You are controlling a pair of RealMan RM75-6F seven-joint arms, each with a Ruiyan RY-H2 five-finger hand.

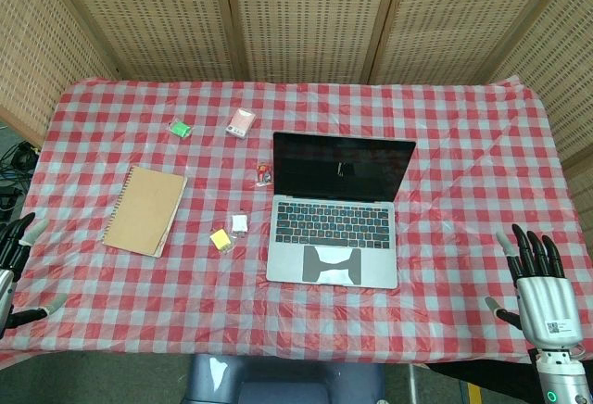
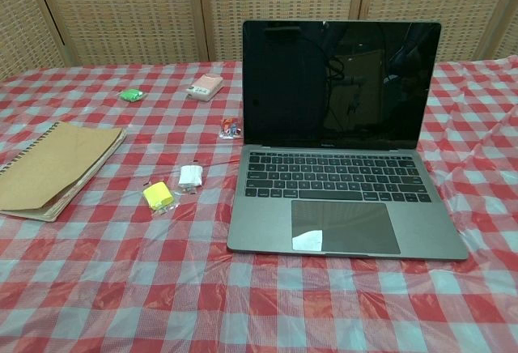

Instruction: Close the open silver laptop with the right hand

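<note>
Currently, the silver laptop (image 1: 335, 209) is sitting open near the middle of the red-and-white checked tablecloth (image 1: 463, 145), its dark screen standing upright and its keyboard facing the robot. The right hand (image 1: 537, 279) is hovering at the near right edge of the table, well apart from the laptop, with its fingers (image 1: 530, 248) extended and spread and nothing in its grasp. The left hand (image 1: 14, 265) is showing only partly at the left border of the head view; its visible fingers are apart and are holding nothing. Neither hand is appearing in the chest view.

Left of the laptop, a brown spiral notebook (image 1: 145, 210) is lying flat. A yellow block (image 1: 220, 238) and a white block (image 1: 239, 223) are lying between notebook and laptop. A green item (image 1: 180, 129) and a pink box (image 1: 241, 123) are lying farther back. A small red item (image 1: 264, 173) is lying just beside the screen's left edge.
</note>
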